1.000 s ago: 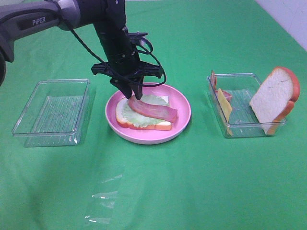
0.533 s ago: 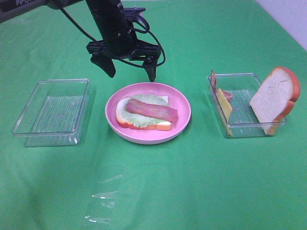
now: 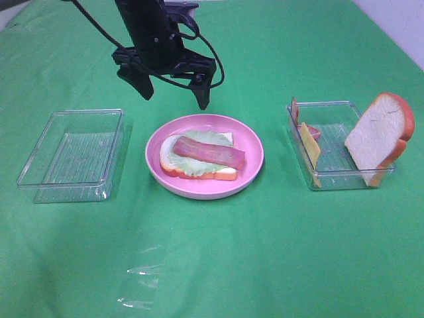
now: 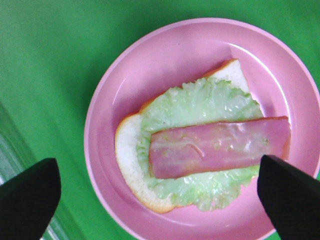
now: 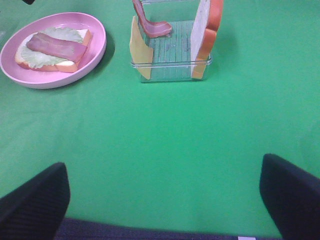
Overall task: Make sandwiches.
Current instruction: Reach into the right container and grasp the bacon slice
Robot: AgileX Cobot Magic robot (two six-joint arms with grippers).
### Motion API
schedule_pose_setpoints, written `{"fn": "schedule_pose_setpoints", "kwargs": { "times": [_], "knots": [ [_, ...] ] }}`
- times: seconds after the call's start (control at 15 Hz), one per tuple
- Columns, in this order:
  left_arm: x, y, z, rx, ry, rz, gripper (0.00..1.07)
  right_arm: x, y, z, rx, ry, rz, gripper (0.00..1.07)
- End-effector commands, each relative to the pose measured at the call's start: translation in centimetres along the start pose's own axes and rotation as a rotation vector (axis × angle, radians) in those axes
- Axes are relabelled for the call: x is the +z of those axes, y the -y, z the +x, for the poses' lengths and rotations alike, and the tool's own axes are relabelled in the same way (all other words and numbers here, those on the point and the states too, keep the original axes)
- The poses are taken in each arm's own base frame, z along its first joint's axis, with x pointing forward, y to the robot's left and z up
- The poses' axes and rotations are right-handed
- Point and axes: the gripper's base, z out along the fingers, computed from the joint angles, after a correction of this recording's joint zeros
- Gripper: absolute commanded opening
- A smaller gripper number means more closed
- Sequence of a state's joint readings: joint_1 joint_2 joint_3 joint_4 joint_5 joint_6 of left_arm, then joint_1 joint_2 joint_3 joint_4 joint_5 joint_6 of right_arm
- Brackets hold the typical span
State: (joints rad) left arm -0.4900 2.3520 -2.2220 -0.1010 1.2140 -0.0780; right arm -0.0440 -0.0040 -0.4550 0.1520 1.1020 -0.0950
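A sandwich (image 3: 199,158) lies on the pink plate (image 3: 250,147): a bread slice with orange-brown crust, pale lettuce and one reddish bacon strip (image 3: 209,152) on top. It also shows in the left wrist view (image 4: 195,150) and the right wrist view (image 5: 52,50). My left gripper (image 3: 172,93) is open and empty, hovering above the plate's far rim. A bread slice (image 3: 377,138), yellow cheese (image 3: 309,149) and a reddish piece (image 3: 313,132) stand in the right tray (image 3: 331,179). My right gripper (image 5: 162,195) is open and empty above bare cloth, out of the high view.
A clear plastic tray (image 3: 73,156) with nothing in it stands left of the plate. A piece of clear film (image 3: 142,278) lies on the green cloth near the front. A white wall edge shows at the far right corner.
My left gripper let go of the bacon strip, which now lies flat on the lettuce. The gripper opened and rose up and back from the plate.
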Motion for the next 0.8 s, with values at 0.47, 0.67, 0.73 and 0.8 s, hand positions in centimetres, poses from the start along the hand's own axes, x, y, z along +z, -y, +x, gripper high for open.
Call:
{"fn": "schedule_pose_setpoints", "kwargs": {
  "times": [0.47,0.67,0.73,0.8],
  "knots": [
    [-10.0,-14.4,13.5,-0.322,-0.258,-0.13,1.0,-0.2,-0.1,0.3,-0.005,0.033,-0.004,0.98],
    [-14.7,-14.8,19.6,-0.434,-0.107,-0.133,1.0,-0.2,-0.1,0.3,-0.005,0.033,-0.004,0.98],
    [-18.4,-12.4,23.6,-0.415,0.067,-0.159,1.0,-0.2,-0.1,0.3,-0.005,0.033,-0.004,0.98],
    [-19.1,-11.9,24.5,-0.41,0.104,-0.165,1.0,-0.2,-0.1,0.3,-0.005,0.033,-0.004,0.98]
  ]
}}
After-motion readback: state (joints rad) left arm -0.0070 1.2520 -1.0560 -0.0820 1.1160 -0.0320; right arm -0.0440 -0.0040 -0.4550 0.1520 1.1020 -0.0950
